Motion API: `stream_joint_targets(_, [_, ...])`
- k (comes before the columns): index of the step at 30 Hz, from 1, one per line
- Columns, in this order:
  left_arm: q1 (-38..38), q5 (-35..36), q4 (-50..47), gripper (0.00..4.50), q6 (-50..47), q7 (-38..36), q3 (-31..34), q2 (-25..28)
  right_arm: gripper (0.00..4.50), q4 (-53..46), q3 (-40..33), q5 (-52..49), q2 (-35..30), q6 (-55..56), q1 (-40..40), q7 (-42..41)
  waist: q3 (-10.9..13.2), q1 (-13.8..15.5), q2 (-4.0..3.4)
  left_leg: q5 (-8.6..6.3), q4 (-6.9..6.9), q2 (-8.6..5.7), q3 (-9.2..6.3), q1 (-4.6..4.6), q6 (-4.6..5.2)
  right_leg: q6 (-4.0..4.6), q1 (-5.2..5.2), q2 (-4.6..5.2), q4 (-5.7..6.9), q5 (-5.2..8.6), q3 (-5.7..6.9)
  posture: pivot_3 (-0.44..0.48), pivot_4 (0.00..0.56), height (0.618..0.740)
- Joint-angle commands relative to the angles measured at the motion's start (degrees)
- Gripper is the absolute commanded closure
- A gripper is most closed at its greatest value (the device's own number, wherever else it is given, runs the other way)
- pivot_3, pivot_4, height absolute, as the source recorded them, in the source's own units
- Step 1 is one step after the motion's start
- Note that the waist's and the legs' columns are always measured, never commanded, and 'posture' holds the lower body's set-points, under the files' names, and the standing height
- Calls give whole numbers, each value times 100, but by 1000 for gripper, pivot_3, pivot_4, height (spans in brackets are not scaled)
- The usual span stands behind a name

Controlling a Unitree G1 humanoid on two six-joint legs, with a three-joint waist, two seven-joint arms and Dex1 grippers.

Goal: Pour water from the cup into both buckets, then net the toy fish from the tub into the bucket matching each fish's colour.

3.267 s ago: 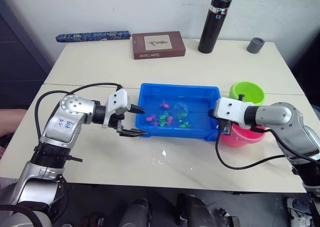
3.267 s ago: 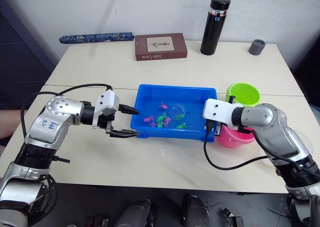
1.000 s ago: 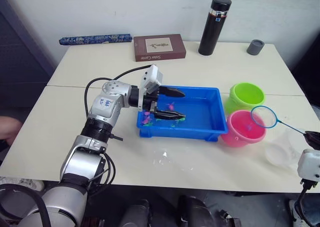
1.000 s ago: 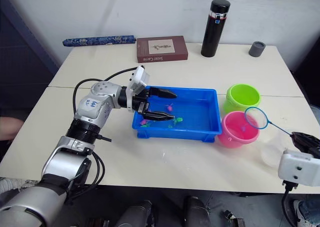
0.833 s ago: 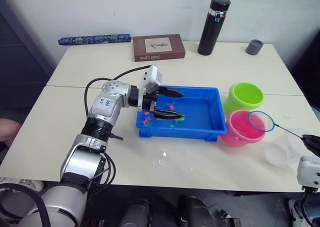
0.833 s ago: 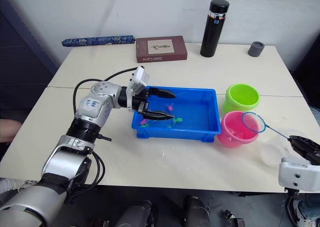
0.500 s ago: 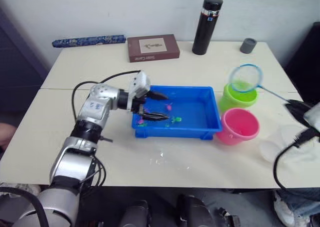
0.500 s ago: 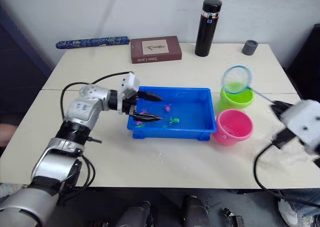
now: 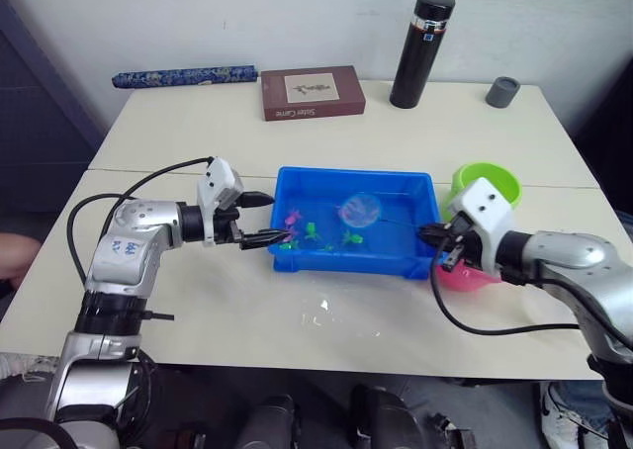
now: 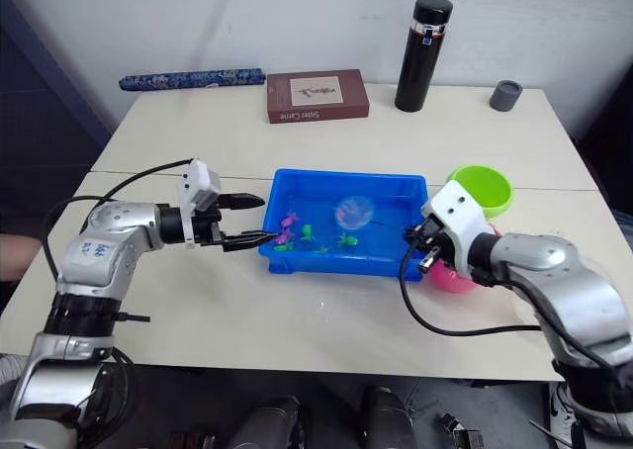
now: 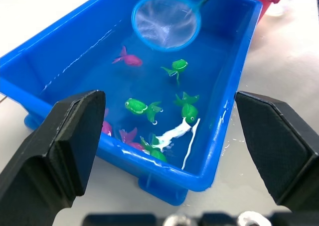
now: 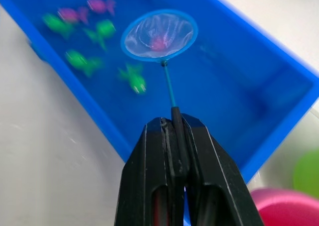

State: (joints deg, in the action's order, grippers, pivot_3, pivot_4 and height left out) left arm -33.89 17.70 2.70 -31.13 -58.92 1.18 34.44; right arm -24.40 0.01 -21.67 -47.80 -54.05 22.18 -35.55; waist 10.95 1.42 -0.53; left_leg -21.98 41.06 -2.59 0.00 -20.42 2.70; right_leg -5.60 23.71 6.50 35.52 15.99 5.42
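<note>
Inside the tub (image 11: 225, 111): four green fish (image 11: 141, 106), about four pink. Right gripper (image 12: 172, 131) pinches the net (image 12: 158, 35) over a pink fish at mid-tub; left gripper (image 9: 265, 220) spread at the tub's near-left edge.

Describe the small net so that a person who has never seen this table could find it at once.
Look for the bright blue tub in the middle of the pale table, with tiny pink and green toy fish in it. Over its middle sits the net: a round blue hoop with pale mesh. Unlike the fish, it has a thin handle, held in the shut jaws of the right gripper.
</note>
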Motion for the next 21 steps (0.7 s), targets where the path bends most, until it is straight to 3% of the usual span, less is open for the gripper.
stream_joint_targets(1, [122,184,-467,50,-155,158,194,137,4500,-32,42,264,-73,188,145,91,0,-4,0,0,-2,0,0,0,0,0,0,0,0,0,2,0,150,740])
stream_joint_targets(14, [180,232,-585,50,-170,381,129,199,4500,752,788,849,225,664,413,-40,0,-13,0,1,-2,4,3,2,-2,0,0,-4,-1,0,7,0,150,740])
stream_joint_targets(21, [173,231,-564,50,-94,392,82,184,4500,628,551,645,731,361,473,25,0,-16,-1,1,-4,7,3,2,-6,0,0,-7,-1,0,9,0,150,740])
